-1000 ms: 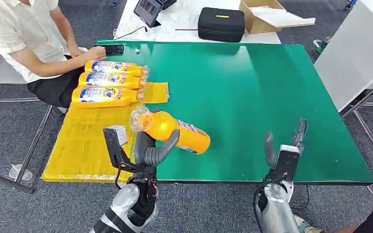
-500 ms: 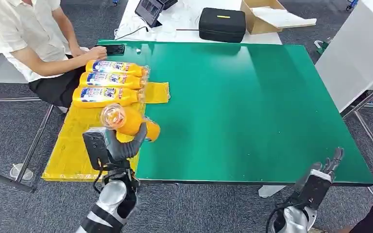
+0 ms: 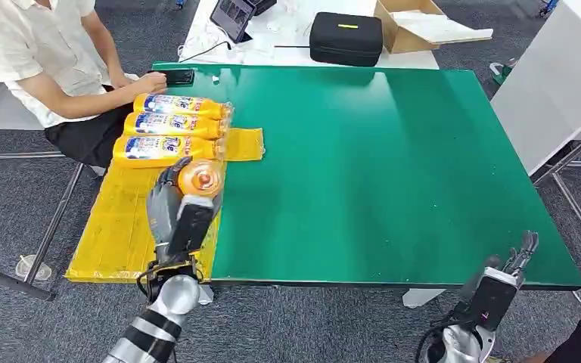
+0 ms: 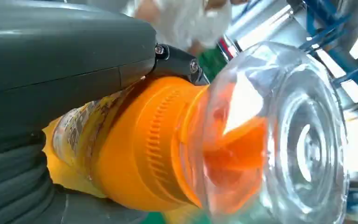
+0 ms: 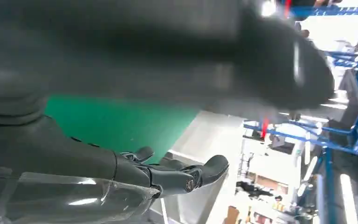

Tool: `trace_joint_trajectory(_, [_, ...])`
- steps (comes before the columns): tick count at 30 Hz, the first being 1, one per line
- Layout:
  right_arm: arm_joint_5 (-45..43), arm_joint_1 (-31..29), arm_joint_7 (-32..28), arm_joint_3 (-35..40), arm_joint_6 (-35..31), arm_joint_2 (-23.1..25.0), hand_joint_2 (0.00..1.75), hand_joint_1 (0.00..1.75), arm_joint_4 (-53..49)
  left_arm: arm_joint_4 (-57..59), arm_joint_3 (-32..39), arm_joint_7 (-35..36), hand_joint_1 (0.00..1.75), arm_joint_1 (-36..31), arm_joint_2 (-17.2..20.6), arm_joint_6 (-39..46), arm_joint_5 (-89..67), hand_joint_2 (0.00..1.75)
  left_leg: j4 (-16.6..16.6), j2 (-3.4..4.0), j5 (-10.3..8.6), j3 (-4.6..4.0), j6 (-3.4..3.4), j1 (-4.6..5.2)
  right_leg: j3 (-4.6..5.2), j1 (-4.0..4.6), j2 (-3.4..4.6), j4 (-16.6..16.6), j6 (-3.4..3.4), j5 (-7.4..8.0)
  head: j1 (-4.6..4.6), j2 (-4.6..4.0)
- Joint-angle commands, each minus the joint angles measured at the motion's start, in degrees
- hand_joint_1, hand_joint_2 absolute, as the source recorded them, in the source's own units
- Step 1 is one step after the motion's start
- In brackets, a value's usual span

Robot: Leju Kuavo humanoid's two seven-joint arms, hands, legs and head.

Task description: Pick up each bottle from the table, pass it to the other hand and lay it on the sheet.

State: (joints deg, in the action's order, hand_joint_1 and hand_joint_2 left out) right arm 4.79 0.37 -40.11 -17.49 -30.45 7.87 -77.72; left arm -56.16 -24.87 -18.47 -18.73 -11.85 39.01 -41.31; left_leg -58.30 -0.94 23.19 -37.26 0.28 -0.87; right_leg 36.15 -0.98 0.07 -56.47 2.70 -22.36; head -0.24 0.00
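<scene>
Three yellow plastic bottles with blue-and-white labels (image 3: 168, 125) lie side by side on the yellow sheet (image 3: 117, 223), at its far end, near the far left corner of the green counter (image 3: 393, 166); their clear caps point toward the middle of the counter. A fourth yellow plastic bottle with an orange collar and a clear domed cap (image 3: 200, 179) is grasped by the left hand (image 3: 175, 214) and held above the sheet just on the near side of the three lying ones. Its capped end points up toward the head camera, so little of its body shows there. In the left wrist view the bottle (image 4: 177, 144) sits between the grey thumb and the darker fingers, the transparent cap bulging out past them.

The left arm rises from the counter's near edge over the sheet's near right part, the back of the hand toward the camera. The right hand (image 3: 495, 283) is at the counter's near edge, left of the near right corner, reaching over the surface, holding nothing, its fingers (image 5: 186, 175) loosely apart and slightly curled.

A person in a white shirt (image 3: 30, 53) sits at the counter's left side, one hand by a black phone (image 3: 172, 76) at the far left corner. Beyond the far edge stand a black zipped case (image 3: 344, 36), a cardboard box (image 3: 424, 23) and a tablet (image 3: 233, 15).
</scene>
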Motion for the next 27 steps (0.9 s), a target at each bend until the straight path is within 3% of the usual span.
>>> trace_joint_trajectory(1, [0.5, -1.72, 0.11, 4.12, 2.83, -0.15, 1.75, 0.0, 0.25, 23.44, -4.2, 17.94, 1.62, -12.21, 5.77, -3.62, -28.57, 1.75, 0.04, 0.15, 0.02, 0.21, 0.0, -0.01, -0.16, 0.03, 0.07, 0.04, -0.1, 0.01, -0.02, 0.0])
trace_joint_trajectory(3, [0.18, -2.33, 0.11, 4.14, 3.8, -0.15, 1.75, 0.0, 1.55, 26.02, -5.13, 20.06, 1.68, -14.29, 6.04, -5.99, -31.98, 1.75, 0.05, 0.18, 0.01, 0.28, 0.03, 0.0, -0.22, 0.03, 0.08, 0.05, -0.13, -0.01, 0.02, 0.0])
trace_joint_trajectory(4, [0.47, -2.35, 0.11, 4.36, 3.96, -0.21, 1.75, 0.0, 1.72, 26.7, -5.35, 20.61, 1.4, -14.94, 6.11, -6.62, -33.09, 1.75, 0.03, 0.14, -0.02, 0.18, 0.04, -0.02, -0.15, 0.04, 0.06, 0.03, -0.1, 0.01, 0.0, 0.0])
trace_joint_trajectory(5, [0.21, -2.38, 0.11, 4.36, 4.34, -0.14, 1.75, 0.0, 1.85, 27.07, -5.58, 21.13, 1.5, -15.47, 6.33, -6.96, -33.99, 1.75, 0.02, 0.2, 0.02, 0.29, 0.05, -0.02, -0.24, 0.05, 0.1, 0.02, -0.14, -0.02, -0.02, 0.0])
trace_joint_trajectory(9, [0.03, -2.28, 0.11, 4.37, 4.89, -0.01, 1.75, 0.0, 1.94, 28.38, -5.54, 22.75, 1.54, -16.72, 6.4, -9.26, -35.39, 1.75, 0.0, 0.21, 0.06, 0.29, 0.06, -0.02, -0.27, 0.05, 0.12, 0.0, -0.13, -0.04, 0.0, 0.0])
trace_joint_trajectory(10, [-0.05, -2.21, 0.11, 4.24, 4.96, 0.0, 1.75, 0.0, 1.89, 28.97, -5.26, 23.29, 1.06, -17.15, 6.19, -10.78, -35.32, 1.75, 0.0, 0.17, 0.02, 0.19, 0.05, -0.02, -0.18, 0.05, 0.1, 0.01, -0.1, -0.01, 0.0, 0.0])
trace_joint_trajectory(11, [0.0, -2.22, 0.11, 4.04, 5.16, 0.05, 1.75, 0.0, 1.9, 29.56, -5.66, 24.35, 0.0, -17.74, 6.06, -12.79, -36.45, 1.75, 0.02, 0.14, -0.02, 0.14, 0.05, 0.0, -0.13, 0.02, 0.07, 0.01, -0.09, 0.0, -0.02, 0.0])
trace_joint_trajectory(12, [-0.09, -2.44, 0.11, 3.98, 5.65, 0.03, 1.75, 0.0, 1.99, 29.89, -6.08, 24.0, 0.28, -17.92, 6.14, -13.71, -37.13, 1.75, 0.01, 0.28, 0.15, 0.51, 0.06, -0.01, -0.46, 0.06, 0.15, -0.01, -0.2, -0.12, 0.0, 0.0])
trace_joint_trajectory(13, [-0.14, -2.68, 0.11, 3.84, 5.87, 0.13, 1.75, 0.0, 2.09, 30.62, -4.98, 22.65, 1.03, -18.17, 5.78, -15.51, -35.66, 1.75, -0.02, 0.14, 0.04, 0.22, 0.05, -0.03, -0.23, 0.06, 0.05, -0.02, -0.13, -0.05, -0.04, 0.0])
trace_joint_trajectory(14, [-0.26, -2.92, 0.11, 3.84, 6.27, 0.18, 1.75, 0.0, 2.18, 31.08, -4.3, 22.11, 1.61, -18.31, 5.52, -16.16, -34.83, 1.75, -0.02, 0.19, 0.07, 0.29, 0.05, -0.03, -0.28, 0.07, 0.09, -0.02, -0.15, -0.06, 0.0, 0.0])
trace_joint_trajectory(15, [-0.12, -3.27, 0.11, 3.96, 6.46, 0.3, 1.75, 0.0, 2.33, 32.16, -3.54, 20.52, 1.73, -18.68, 5.11, -17.66, -33.62, 1.75, -0.02, 0.14, 0.04, 0.23, 0.05, -0.02, -0.23, 0.05, 0.07, -0.01, -0.12, -0.04, -0.02, 0.0])
trace_joint_trajectory(19, [-0.05, -3.42, 0.11, 4.02, 6.51, 0.34, 1.75, 0.0, 2.49, 32.61, -2.44, 19.27, 1.73, -18.76, 4.83, -18.24, -32.11, 1.75, -0.01, 0.16, 0.0, 0.14, 0.06, -0.02, -0.15, 0.05, 0.09, 0.01, -0.09, 0.01, -0.02, 0.0])
trace_joint_trajectory(21, [-0.27, -3.75, 0.11, 3.96, 6.74, 0.4, 1.75, 0.0, 2.72, 33.71, -0.16, 15.26, 1.75, -18.73, 4.0, -21.69, -28.23, 1.75, -0.02, 0.18, 0.03, 0.2, 0.06, -0.02, -0.19, 0.05, 0.09, -0.01, -0.11, -0.02, 0.0, 0.0])
trace_joint_trajectory(22, [-0.59, -3.93, 0.11, 3.78, 6.94, 0.38, 1.75, 0.0, 2.86, 33.9, 0.47, 13.47, 1.68, -18.47, 3.76, -22.96, -26.93, 1.75, -0.04, 0.2, 0.07, 0.29, 0.07, -0.02, -0.28, 0.06, 0.1, -0.01, -0.13, -0.05, 0.0, 0.0])
trace_joint_trajectory(23, [-0.62, -3.89, 0.11, 3.64, 6.96, 0.36, 1.75, 0.0, 2.78, 34.18, 1.06, 12.54, 1.43, -18.37, 3.46, -24.44, -25.74, 1.75, -0.02, 0.2, 0.07, 0.32, 0.07, -0.01, -0.31, 0.05, 0.11, 0.0, -0.13, -0.05, -0.02, 0.0])
trace_joint_trajectory(24, [-0.93, -4.0, 0.11, 3.27, 7.14, 0.37, 1.75, 0.0, 3.02, 34.58, 1.43, 12.03, 0.59, -18.28, 3.17, -25.96, -24.85, 1.75, 0.01, 0.2, 0.04, 0.25, 0.06, 0.01, -0.23, 0.03, 0.13, 0.01, -0.11, -0.02, 0.0, 0.0])
trace_joint_trajectory(25, [-1.04, -4.01, 0.11, 3.13, 7.23, 0.37, 1.75, 0.0, 3.03, 34.7, 1.59, 11.95, 0.45, -18.33, 3.07, -26.52, -24.52, 1.75, 0.02, 0.11, -0.03, 0.12, 0.06, -0.01, -0.13, 0.02, 0.06, 0.03, -0.07, 0.02, 0.0, 0.0])
trace_joint_trajectory(26, [-1.0, -4.0, 0.11, 2.92, 7.33, 0.29, 1.75, 0.0, 3.1, 34.88, 1.97, 11.77, 0.0, -18.41, 2.85, -27.58, -23.74, 1.75, 0.01, 0.17, 0.05, 0.3, 0.07, -0.01, -0.3, 0.04, 0.09, 0.03, -0.12, -0.04, -0.02, 0.0])
trace_joint_trajectory(27, [-1.19, -4.15, 0.11, 2.64, 7.49, 0.32, 1.75, 0.0, 3.34, 35.16, 2.28, 11.76, 0.0, -18.58, 2.74, -28.7, -23.1, 1.75, 0.02, 0.12, 0.02, 0.26, 0.07, 0.0, -0.25, 0.02, 0.05, 0.02, -0.09, -0.03, 0.0, 0.0])
